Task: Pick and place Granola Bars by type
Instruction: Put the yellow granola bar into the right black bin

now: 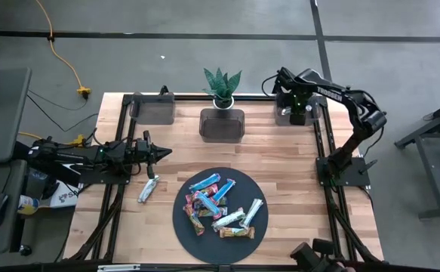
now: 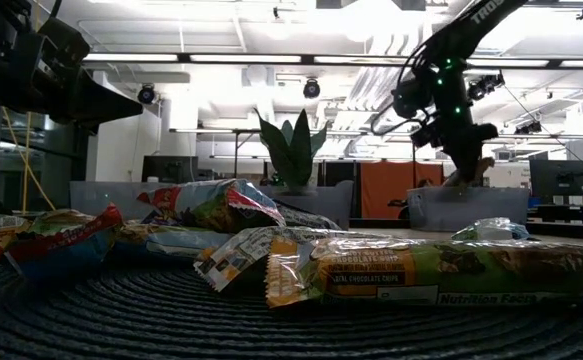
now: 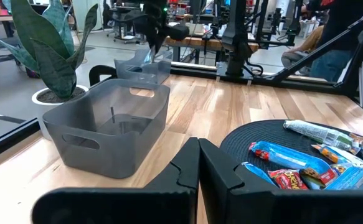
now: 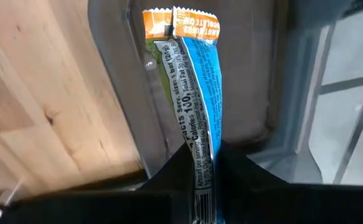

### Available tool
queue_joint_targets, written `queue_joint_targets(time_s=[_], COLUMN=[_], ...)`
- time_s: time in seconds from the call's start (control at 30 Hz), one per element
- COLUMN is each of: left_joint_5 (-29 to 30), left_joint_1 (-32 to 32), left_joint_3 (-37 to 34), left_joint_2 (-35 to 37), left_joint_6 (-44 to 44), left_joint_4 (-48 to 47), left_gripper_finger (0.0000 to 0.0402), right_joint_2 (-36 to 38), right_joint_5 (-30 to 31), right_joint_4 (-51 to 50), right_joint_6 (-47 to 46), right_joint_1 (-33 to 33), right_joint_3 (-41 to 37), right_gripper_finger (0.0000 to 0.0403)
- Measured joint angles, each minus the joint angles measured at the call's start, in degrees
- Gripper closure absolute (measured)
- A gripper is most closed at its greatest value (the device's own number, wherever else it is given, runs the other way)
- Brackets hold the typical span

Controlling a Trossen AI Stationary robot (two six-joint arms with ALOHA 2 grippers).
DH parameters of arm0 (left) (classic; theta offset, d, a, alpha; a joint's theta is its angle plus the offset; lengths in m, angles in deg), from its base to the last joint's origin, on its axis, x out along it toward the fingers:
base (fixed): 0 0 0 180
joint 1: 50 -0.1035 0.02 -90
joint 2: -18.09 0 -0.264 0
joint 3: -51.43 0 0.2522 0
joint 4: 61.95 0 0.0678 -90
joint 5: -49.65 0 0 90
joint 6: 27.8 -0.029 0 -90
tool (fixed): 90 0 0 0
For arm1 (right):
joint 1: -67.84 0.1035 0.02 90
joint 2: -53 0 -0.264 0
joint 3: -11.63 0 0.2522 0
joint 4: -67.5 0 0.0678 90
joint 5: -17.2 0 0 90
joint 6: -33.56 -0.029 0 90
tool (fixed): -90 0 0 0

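While right end effector (image 4: 209, 165) grips one bar (image 4: 197, 93), three bins (image 1: 222, 125) visible.

Three bins (image 1: 221, 125) along the table's (image 1: 280, 174) back edge, plant (image 1: 222, 87) behind the middle one. Mat (image 1: 182, 221) front-centre carries the bar pile (image 1: 221, 205); one bar (image 1: 148, 189) lies on the table left of it.

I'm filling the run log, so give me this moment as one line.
right gripper: shut on orange-blue granola bar, over far-right bin | left gripper: shut, empty, left of mat | one bar off mat
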State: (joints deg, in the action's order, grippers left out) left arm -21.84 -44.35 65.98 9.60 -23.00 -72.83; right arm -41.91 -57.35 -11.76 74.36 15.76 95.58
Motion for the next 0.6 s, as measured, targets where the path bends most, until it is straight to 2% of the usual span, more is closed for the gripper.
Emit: queue_joint_targets(time_s=[0.3,0.6], left_joint_5=[0.0,0.0], left_joint_1=[0.0,0.0], left_joint_3=[0.0,0.0], left_joint_2=[0.0,0.0], left_joint_6=[0.0,0.0], left_joint_4=[0.0,0.0], left_gripper_finger=[0.0400,0.0400], right_joint_2=[0.0,0.0], right_joint_5=[-2.4,-1.6], right_joint_4=[9.1,17.0], right_joint_6=[0.2,-2.4], right_joint_1=[0.0,0.0], right_joint_3=[-4.6,-9.3], right_gripper_finger=[0.0362,0.0343])
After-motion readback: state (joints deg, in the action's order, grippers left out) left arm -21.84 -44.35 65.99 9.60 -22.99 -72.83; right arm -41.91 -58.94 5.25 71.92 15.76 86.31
